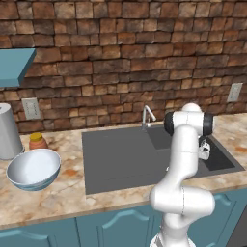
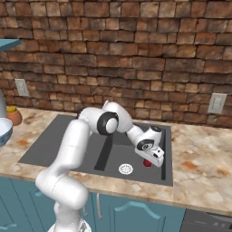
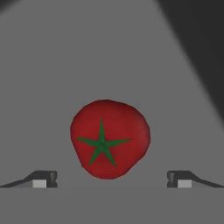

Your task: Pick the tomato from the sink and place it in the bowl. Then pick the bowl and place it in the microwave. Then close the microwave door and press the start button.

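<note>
The gripper (image 3: 112, 181) hangs low inside the sink (image 1: 120, 159), with its jaws spread wide and nothing between them. In the hand view its two dark fingertips (image 3: 41, 179) stand to the left and right of the tomato (image 3: 110, 139), which lies on the grey floor of the basin with its green star facing the camera. The tips are apart from the fruit, so it is not grasped yet. I judge that the hand is centred above the tomato on purpose, so that a straight descent brings one finger to each side of it.

In the right base view the tomato (image 2: 147, 162) shows as a small red spot just under the hand, in the right part of the sink, near the round white drain (image 2: 126, 169). The bowl (image 1: 33, 169) waits on the marble counter (image 1: 62, 193) to the left of the sink, well apart from the tomato, with its white inside up, ready to receive it. Behind the bowl stand a brown jar (image 1: 37, 141) with a yellow lid and a tall grey canister (image 1: 9, 131).

By count: one tomato, one bowl, one jar, one canister, one faucet (image 1: 146, 116), and two wall sockets (image 1: 31, 108).
</note>
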Available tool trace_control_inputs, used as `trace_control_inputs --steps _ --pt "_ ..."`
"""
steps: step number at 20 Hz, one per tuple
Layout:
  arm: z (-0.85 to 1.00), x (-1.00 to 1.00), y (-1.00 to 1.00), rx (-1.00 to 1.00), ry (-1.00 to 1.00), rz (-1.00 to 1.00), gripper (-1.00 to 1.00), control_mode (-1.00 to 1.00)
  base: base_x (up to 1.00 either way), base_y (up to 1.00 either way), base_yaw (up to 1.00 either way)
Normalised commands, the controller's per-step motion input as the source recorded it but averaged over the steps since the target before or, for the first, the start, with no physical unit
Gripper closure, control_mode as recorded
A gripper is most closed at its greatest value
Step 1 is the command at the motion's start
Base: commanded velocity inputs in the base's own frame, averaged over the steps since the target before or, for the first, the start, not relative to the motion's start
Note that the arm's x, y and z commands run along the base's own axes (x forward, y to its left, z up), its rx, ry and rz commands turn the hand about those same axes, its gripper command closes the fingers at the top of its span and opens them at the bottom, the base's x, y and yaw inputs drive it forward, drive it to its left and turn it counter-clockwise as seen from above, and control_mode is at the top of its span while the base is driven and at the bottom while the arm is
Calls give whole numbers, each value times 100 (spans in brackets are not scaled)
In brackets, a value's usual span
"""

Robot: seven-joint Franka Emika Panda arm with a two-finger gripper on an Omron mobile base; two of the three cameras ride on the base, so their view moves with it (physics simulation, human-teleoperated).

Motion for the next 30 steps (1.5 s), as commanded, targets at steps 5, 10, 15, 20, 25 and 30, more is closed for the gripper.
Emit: trace_control_inputs --steps 5,10,15,20,25,30 --pt "-37 23 -1 0 -3 0 -100 -100 0 0 0" --pt "-26 22 -12 0 -3 0 -100 -100 0 0 0" --pt "-5 1 -9 0 0 -1 100 -100 0 0 0" --pt "6 -32 0 0 -8 0 100 -100 0 0 0" --pt "90 -85 12 -3 -22 3 100 -100 0 0 0" --pt "100 -70 34 -10 -7 1 100 -100 0 0 0"
